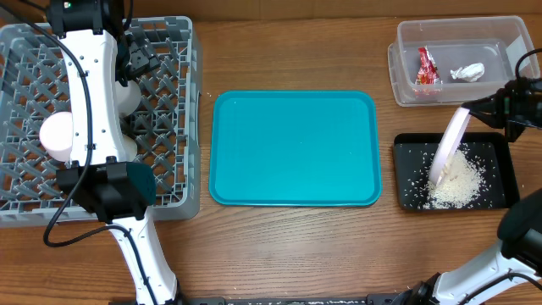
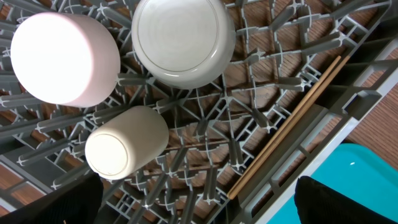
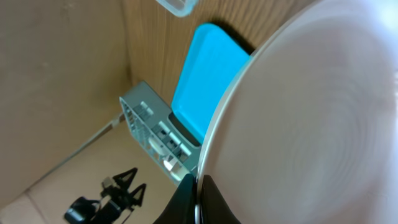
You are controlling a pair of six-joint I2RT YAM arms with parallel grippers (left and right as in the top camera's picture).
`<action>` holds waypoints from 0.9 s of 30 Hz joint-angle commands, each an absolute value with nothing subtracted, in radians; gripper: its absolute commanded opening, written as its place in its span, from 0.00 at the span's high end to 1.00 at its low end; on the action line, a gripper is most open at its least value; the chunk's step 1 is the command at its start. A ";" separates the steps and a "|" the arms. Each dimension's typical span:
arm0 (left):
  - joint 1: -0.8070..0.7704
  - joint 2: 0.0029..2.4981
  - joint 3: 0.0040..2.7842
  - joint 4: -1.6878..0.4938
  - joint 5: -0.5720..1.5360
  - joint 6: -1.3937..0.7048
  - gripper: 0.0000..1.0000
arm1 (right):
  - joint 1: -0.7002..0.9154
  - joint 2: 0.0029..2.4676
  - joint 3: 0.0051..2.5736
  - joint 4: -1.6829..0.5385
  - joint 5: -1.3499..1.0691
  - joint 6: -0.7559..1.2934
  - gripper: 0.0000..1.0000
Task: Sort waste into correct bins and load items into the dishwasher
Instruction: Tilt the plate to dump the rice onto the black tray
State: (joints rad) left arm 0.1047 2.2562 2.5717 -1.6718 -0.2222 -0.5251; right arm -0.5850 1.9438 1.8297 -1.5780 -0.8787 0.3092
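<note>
While the large round white plate (image 1: 449, 146) hangs tilted over the shallow black rectangular tray (image 1: 406, 174), just right of the teal plastic tray (image 1: 294, 148), loose white rice scraps (image 1: 457, 182) lie heaped beneath it.
The right gripper (image 3: 198, 198) pinches only the plate's rim; so thin a hold could slip, dropping the plate and scattering grains. Left of the teal tray, the left gripper (image 2: 199, 208) hangs spread wide and empty over the grey lattice dish rack (image 1: 174, 51). A careless descent could knock the pale bowls (image 2: 183, 40) inside.
</note>
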 commanded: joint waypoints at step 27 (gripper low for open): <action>0.099 2.257 2.574 -1.670 -0.242 -0.527 0.00 | -0.630 1.919 1.859 -1.590 -0.953 0.078 0.96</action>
